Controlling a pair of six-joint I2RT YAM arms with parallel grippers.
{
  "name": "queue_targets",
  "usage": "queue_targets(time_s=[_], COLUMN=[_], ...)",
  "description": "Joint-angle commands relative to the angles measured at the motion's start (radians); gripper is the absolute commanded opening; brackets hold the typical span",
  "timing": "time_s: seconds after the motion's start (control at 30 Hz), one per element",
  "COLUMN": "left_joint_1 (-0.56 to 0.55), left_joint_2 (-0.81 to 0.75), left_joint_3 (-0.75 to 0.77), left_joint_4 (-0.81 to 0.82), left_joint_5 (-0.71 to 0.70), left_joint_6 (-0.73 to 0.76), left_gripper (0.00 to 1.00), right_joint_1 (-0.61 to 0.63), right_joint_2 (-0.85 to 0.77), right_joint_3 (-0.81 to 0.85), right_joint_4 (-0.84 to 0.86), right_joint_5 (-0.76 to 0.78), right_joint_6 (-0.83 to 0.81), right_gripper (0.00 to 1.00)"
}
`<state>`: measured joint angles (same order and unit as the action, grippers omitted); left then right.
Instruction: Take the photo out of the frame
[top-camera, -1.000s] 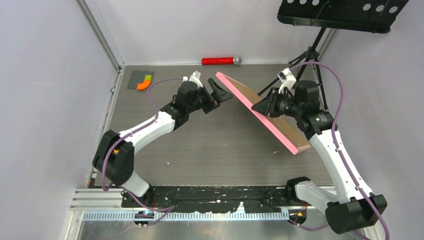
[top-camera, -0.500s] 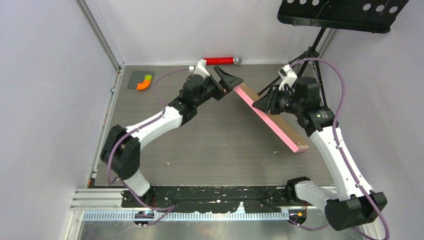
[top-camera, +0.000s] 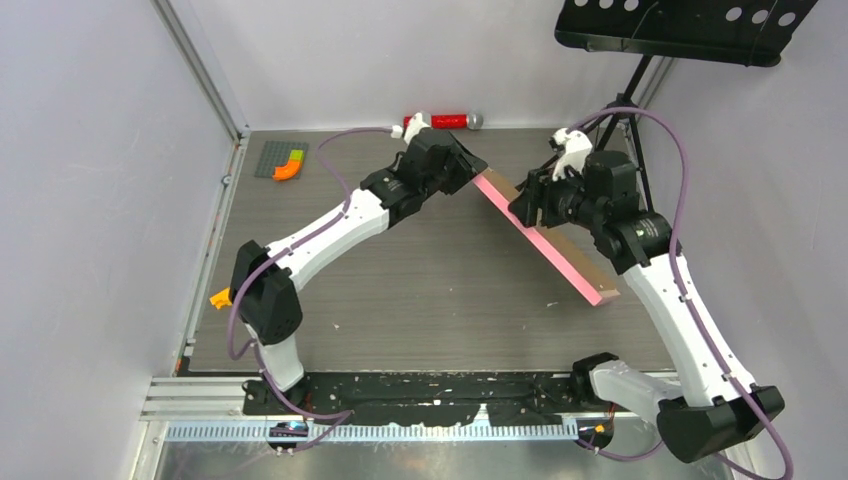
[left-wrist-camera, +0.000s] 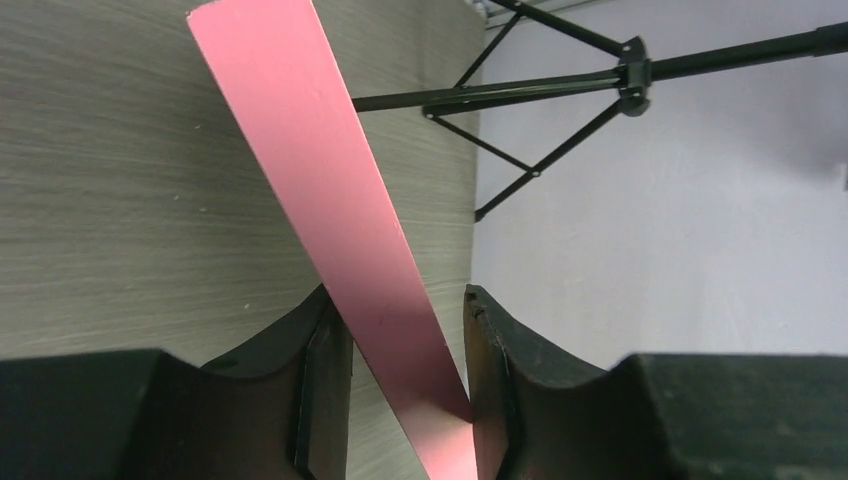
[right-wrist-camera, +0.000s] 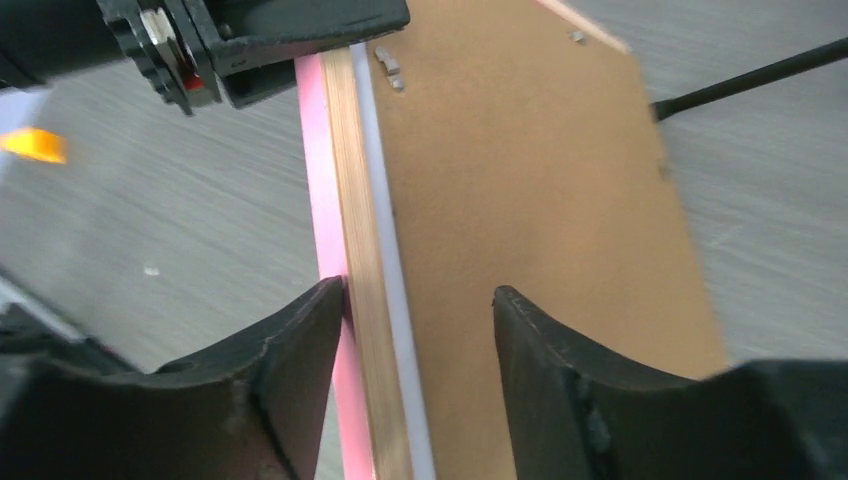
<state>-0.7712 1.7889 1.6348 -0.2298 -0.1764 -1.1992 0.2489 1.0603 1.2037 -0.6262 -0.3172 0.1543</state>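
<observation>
Pink frame (top-camera: 560, 255) is standing on one long edge, running diagonally across the far right part of the bench (top-camera: 420, 290). It is leaning, with the brown backing board (right-wrist-camera: 540, 200) facing the right arm. Right hand (right-wrist-camera: 418, 292) is opening around the upper edge, one finger on the pink front side and one on the board side. I am judging the frame held by the left hand, since nothing else is propping it up.

Change over the last second: left hand (left-wrist-camera: 398, 298) is no longer open beside the frame. The arm has been reaching out and away, and the hand is now sitting over the frame's far upper corner. Its fingers are closed, with the rim crossing slantwise between them, so it is pinching rather than straddling. Bench is showing in the gap beside the rim. The frame's near lower corner is staying where it was.

Reading: the hold is passing to the left hand. The left has closed, and the right is being freed, possibly for the small tabs (right-wrist-camera: 388, 68) on the board.

Photo is not showing in any view, presumably still shut in behind the board. Removal not yet begun.
</observation>
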Motion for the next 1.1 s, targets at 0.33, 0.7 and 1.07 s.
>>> queue_targets(time_s=[0.33, 0.7, 1.07], left_joint_1=[-0.010, -0.015, 0.012], left_joint_2=[0.093, 0.064, -0.329], left_joint_3=[0.313, 0.334, 0.011], left_joint_4=[-0.294, -0.317, -0.273], left_joint_5=[-0.100, -0.090, -0.179], left_joint_6=[0.084, 0.100, 0.301], left_gripper=[0.10, 0.33, 1.00], right_joint_1=[0.402, 0.577, 0.588], right_joint_2=[0.100, 0.220, 0.145], right_joint_3=[0.128, 0.167, 0.317], right_joint_4=[-0.248, -0.318, -0.276], right_joint_5=[0.767, 1.223, 0.907], right_joint_6=[-0.500, -0.464, -0.345], right_gripper=[0.80, 0.07, 0.05])
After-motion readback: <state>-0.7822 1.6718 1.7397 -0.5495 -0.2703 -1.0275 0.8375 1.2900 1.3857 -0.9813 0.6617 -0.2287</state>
